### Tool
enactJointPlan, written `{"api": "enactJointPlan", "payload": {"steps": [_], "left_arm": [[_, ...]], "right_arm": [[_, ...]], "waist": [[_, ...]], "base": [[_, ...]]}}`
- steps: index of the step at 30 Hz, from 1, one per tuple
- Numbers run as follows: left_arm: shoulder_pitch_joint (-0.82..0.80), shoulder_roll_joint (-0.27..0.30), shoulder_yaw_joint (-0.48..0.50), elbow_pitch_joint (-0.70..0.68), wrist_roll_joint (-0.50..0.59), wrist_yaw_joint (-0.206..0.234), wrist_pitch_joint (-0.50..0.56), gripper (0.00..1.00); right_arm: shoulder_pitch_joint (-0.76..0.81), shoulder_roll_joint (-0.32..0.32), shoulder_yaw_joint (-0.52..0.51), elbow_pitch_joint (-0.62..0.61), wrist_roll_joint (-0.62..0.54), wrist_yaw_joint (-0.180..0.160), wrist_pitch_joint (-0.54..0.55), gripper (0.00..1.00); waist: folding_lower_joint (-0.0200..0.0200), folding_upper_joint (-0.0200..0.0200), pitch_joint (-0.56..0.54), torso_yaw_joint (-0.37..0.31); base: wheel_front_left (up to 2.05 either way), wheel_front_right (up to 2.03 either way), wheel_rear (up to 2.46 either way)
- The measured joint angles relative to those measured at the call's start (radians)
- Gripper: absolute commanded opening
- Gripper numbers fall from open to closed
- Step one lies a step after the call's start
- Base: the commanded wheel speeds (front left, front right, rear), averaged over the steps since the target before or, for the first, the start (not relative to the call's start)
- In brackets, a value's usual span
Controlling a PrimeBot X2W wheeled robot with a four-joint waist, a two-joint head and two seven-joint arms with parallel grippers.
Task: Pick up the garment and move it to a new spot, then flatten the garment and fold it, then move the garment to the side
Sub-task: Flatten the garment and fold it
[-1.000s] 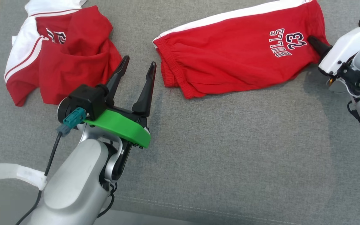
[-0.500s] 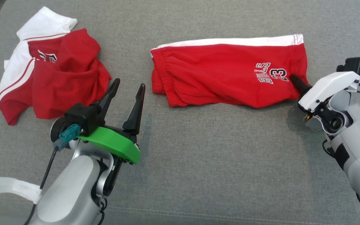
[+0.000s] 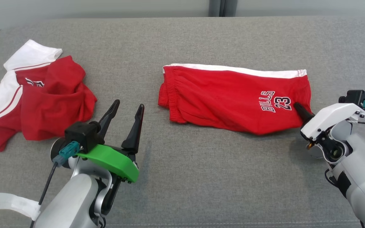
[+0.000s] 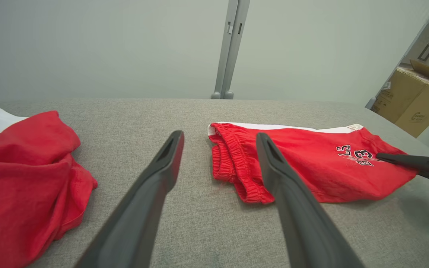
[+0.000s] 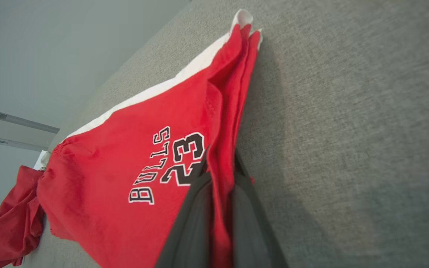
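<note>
The garment, red shorts with a white side stripe and "BULLS 23" print, lies folded lengthwise on the grey padded table. My right gripper is shut on the shorts' right hem, with red cloth pinched between its fingers. To the left, my left gripper hovers open and holds nothing. It stands between a crumpled jersey and the shorts' waistband, which lies just beyond my left gripper's tips.
A crumpled red and white jersey lies at the table's left end. A wall and a grey post stand behind the table, and a cardboard box sits off its right end. The table's front edge runs just below my arms.
The head camera has tilted up, so the whole picture has slid down. My right gripper still pinches the hem, and the shorts now lie farther right of the jersey and more level.
</note>
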Motion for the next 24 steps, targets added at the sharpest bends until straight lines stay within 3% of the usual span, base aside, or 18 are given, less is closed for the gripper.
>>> {"api": "enactJointPlan", "payload": {"steps": [7, 8, 9, 10, 24], "left_arm": [[0.014, 0.006, -0.009, -0.026, 0.0, 0.0, 0.017, 1.0], [0.014, 0.006, -0.009, -0.031, 0.0, 0.0, 0.018, 1.0], [0.014, 0.006, -0.009, -0.035, 0.0, 0.0, 0.019, 1.0], [0.014, 0.006, -0.009, -0.038, 0.0, 0.0, 0.019, 1.0], [0.049, 0.012, -0.001, -0.058, 0.0, 0.001, 0.027, 1.0]], "right_arm": [[0.007, -0.02, -0.001, -0.02, -0.002, 0.0, -0.059, 0.0], [0.008, -0.022, -0.001, -0.02, -0.004, 0.0, -0.065, 0.11], [0.008, -0.023, 0.001, -0.02, -0.007, 0.0, -0.071, 0.76], [0.01, -0.023, 0.001, -0.02, -0.012, 0.0, -0.077, 1.0], [0.053, -0.045, -0.023, -0.081, -0.022, 0.0, -0.219, 1.0]], "waist": [[0.0, 0.0, -0.024, -0.031], [0.0, 0.0, -0.024, -0.033], [0.0, 0.0, -0.024, -0.034], [0.0, 0.0, -0.024, -0.034], [0.0, 0.0, -0.038, -0.039]], "base": [[0.0, 0.0, 0.0], [0.0, 0.0, 0.0], [0.0, 0.0, 0.0], [0.0, 0.0, 0.0], [0.0, 0.0, 0.0]]}}
